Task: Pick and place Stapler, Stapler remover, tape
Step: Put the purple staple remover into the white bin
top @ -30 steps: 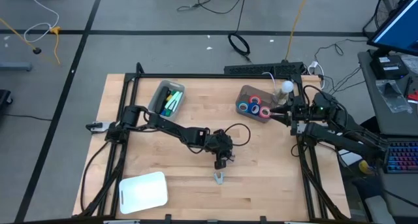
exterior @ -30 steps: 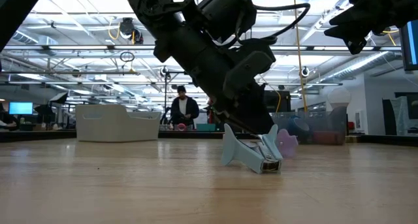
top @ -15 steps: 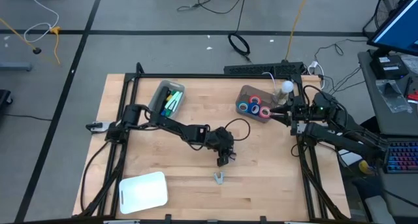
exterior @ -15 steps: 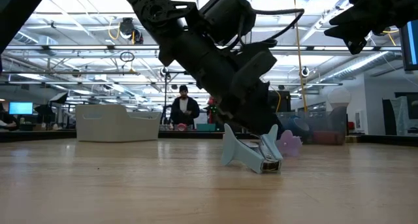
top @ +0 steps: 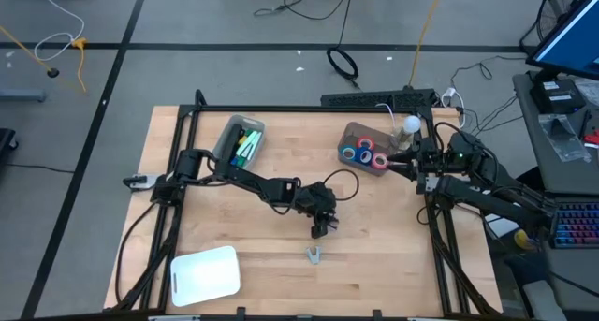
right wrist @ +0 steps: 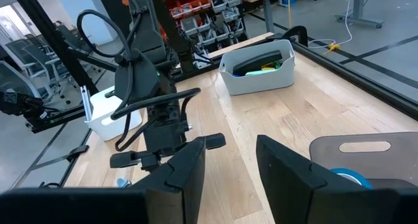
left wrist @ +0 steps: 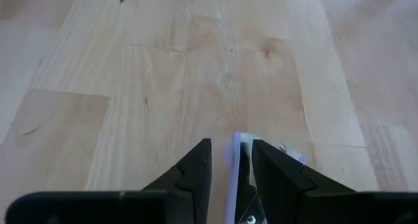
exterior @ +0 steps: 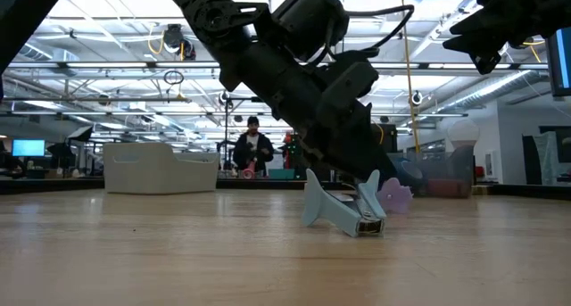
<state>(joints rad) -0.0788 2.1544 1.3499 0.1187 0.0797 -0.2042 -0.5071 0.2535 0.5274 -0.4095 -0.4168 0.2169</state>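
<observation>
We find no brand, label or readable writing on any item in any view.

The left arm reaches from the table's left edge out over the middle of the wooden table (top: pixel 374 227), elbow bent, wrist angled down toward the near edge. The left gripper (top: pixel 319 230) hangs just above and behind the staple remover (top: pixel 314 255), a small pale blue piece lying on the bare wood near the front edge. In the low view the staple remover (exterior: pixel 342 210) rests on the table with its jaws spread and one wing raised; the left gripper (exterior: pixel 357 168) is close over it, apart from it as far as we can see. In the left wrist view the two dark fingers (left wrist: pixel 196 168) stand parted, with a lavender-edged piece (left wrist: pixel 236 160) showing in the gap between them; we see no grip on it, so we record this pincer as released.

The right arm waits at the table's right edge, beside the grey tray (top: pixel 354 133). The right gripper (top: pixel 418 167) has its fingers (right wrist: pixel 287 165) parted with nothing between them.

The tape rolls (top: pixel 365 156), blue and red rings, lie together in the grey tray at the back right. A grey bin (top: pixel 227 136) at the back left holds green and dark items. A white lid-like tray (top: pixel 205 274) lies at the front left corner.

A person (exterior: pixel 252 150) stands in the room behind the table.
</observation>
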